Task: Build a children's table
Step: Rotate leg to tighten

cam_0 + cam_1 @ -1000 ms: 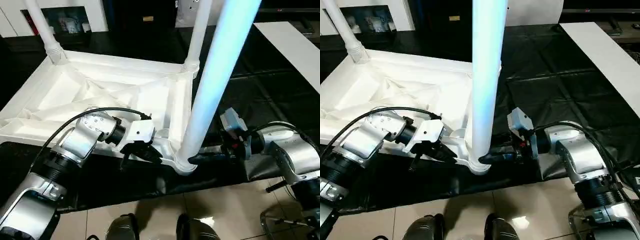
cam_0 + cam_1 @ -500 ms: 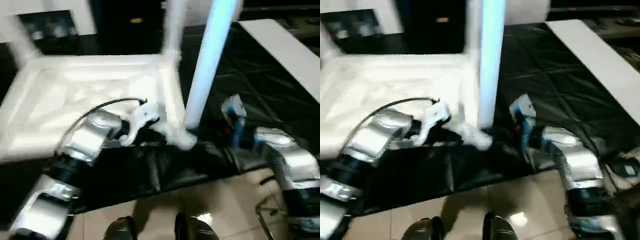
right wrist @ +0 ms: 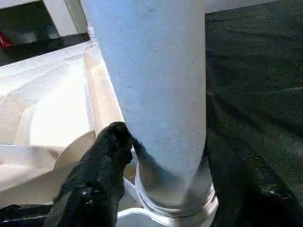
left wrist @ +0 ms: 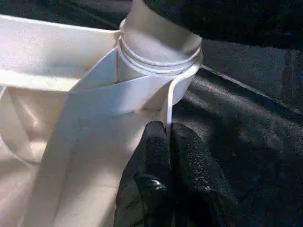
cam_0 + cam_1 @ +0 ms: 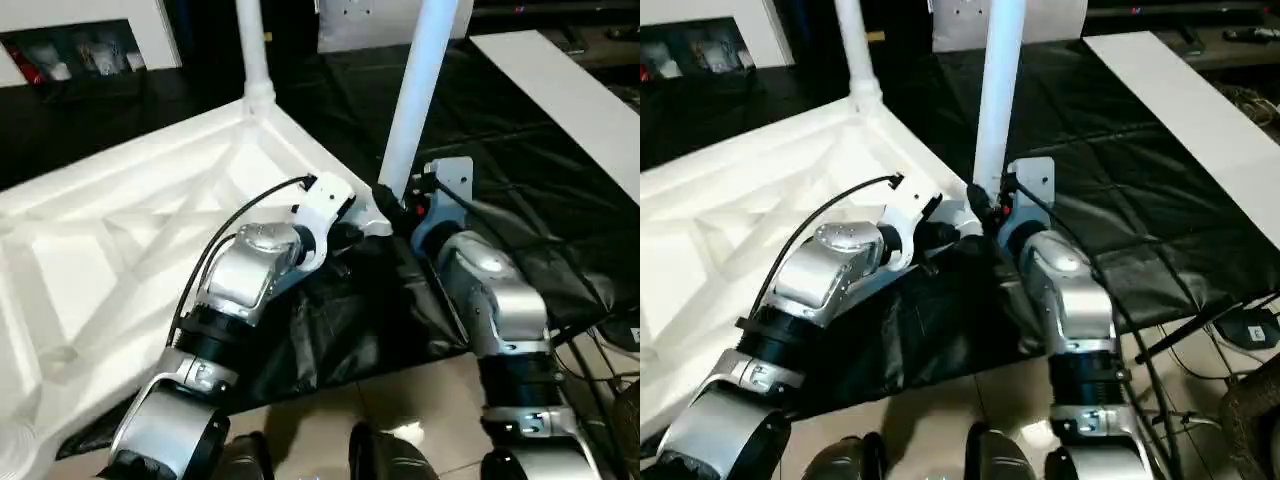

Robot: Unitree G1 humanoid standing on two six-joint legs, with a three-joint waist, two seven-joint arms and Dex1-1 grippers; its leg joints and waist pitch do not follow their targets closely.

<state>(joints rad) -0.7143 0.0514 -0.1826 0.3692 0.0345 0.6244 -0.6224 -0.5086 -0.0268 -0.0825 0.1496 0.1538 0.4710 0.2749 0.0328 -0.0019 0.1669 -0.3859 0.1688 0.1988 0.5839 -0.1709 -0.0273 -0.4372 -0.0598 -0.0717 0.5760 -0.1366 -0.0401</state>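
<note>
The white table top (image 5: 90, 250) lies upside down, its ribbed underside up. Two white legs stand in corner sockets: a far one (image 5: 252, 60) and a near one (image 5: 415, 90). My left gripper (image 4: 166, 142) is shut on the thin rim of the top, right beside the near leg's socket (image 4: 158, 52). My right gripper (image 5: 388, 200) is shut around the base of the near leg (image 3: 151, 85), with one black finger (image 3: 106, 156) pressed against it. In the eye views both grippers meet at that corner (image 5: 975, 210).
A black table cover (image 5: 520, 130) lies under and right of the table, hanging over the near edge. A long white panel (image 5: 565, 85) lies at the far right. Tiled floor (image 5: 400, 400), my feet (image 5: 385, 460) and cables (image 5: 1240, 330) are below.
The table top has swung round with both grippers still holding the near corner; that corner now sits farther from me and the ribbed underside stretches to my left. The camera also shifted.
</note>
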